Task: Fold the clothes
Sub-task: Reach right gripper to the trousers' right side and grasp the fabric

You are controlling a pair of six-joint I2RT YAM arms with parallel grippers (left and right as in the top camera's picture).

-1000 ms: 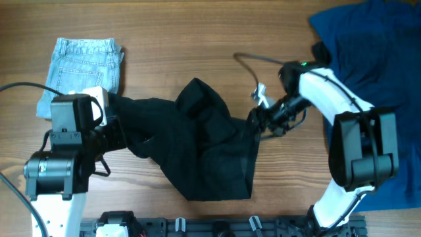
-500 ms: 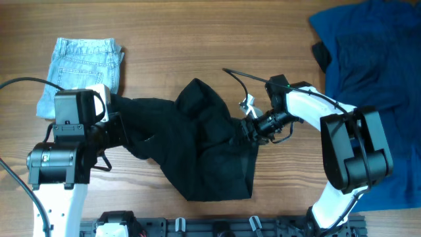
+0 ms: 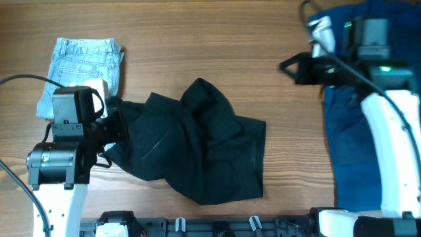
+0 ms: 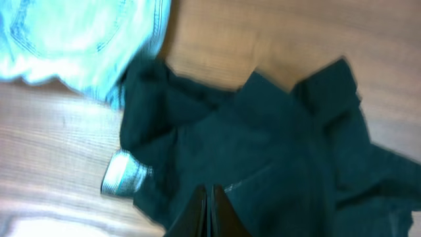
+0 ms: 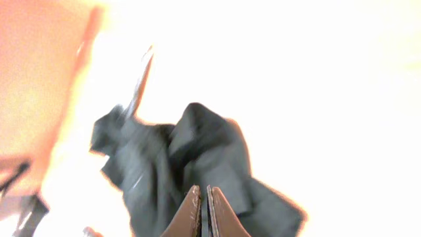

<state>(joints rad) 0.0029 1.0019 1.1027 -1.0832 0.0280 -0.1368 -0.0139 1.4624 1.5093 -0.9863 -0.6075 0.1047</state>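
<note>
The black shorts lie crumpled in the middle of the table, filling most of the left wrist view. My left gripper is at their left end, shut and empty, high above the black fabric. The folded denim shorts lie at the far left, just behind that gripper. My right gripper hangs high at the back right, shut and empty, well away from the black shorts. In its washed-out wrist view the fingers are closed and the shorts lie far below.
A big royal-blue garment covers the right side of the table, under the right arm. Bare wooden tabletop runs across the back. A black rail lines the front edge.
The right gripper has left the right edge of the black shorts, closed, and swung up to the back right. The shorts have slackened and spread rightwards. The left arm has hardly moved.
</note>
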